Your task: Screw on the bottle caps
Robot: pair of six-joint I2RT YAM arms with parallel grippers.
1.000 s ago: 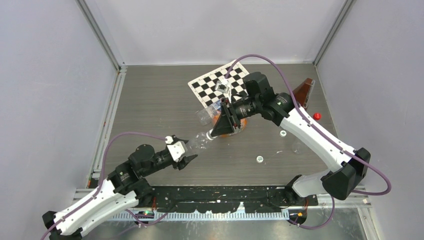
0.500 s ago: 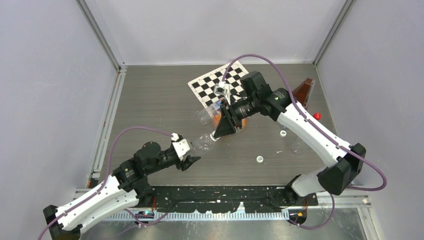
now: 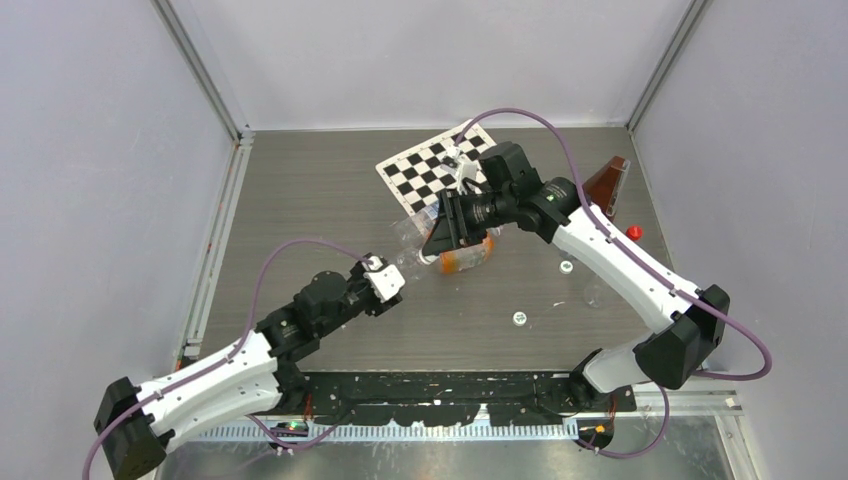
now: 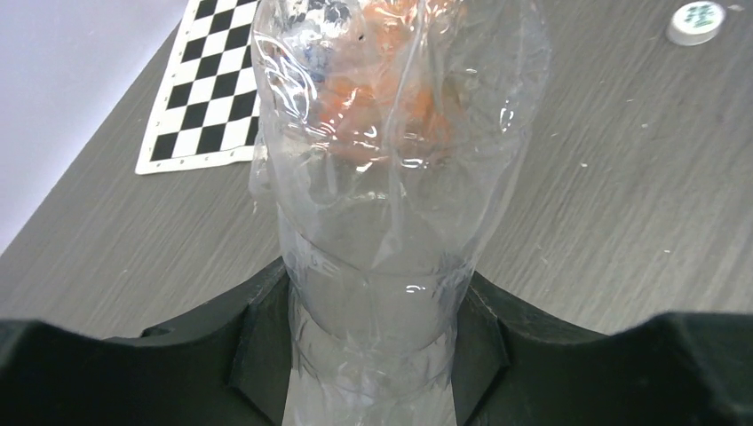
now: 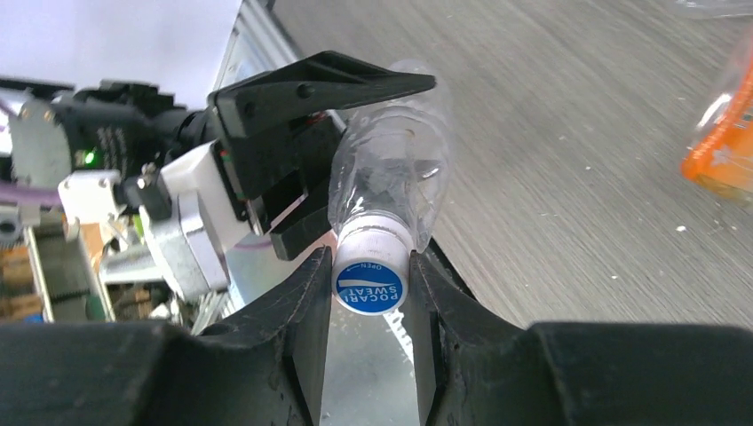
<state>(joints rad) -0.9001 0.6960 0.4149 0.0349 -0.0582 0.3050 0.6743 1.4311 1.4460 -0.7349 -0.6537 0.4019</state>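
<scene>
Seen from above, the left arm reaches in from the lower left of the grey table (image 3: 300,200). Its left gripper (image 4: 377,328) has both black jaws pressed against the lower body of a clear plastic bottle (image 4: 391,177), which is crumpled and see-through. The bottle appears to be held off the table, and its long axis runs up and to the right, away from the left jaws and straight toward the right arm. At that far end, the neck carries a white-sided cap (image 5: 370,282) with a blue printed top. The right gripper (image 5: 370,297) pinches this cap, one jaw on each side. The right jaws face the cap end-on, roughly in line with the bottle's length, so a roll of the right wrist would likely turn the cap while the left arm holds the body from spinning. Whether the threads are fully seated cannot be told. Just right of the two grippers an orange-labelled bottle (image 3: 470,258) lies on the table. Further right two loose white caps (image 3: 520,318) (image 3: 566,267) rest well apart from both grippers, nearer the right arm. A red cap (image 3: 634,232) lies at the far right.
</scene>
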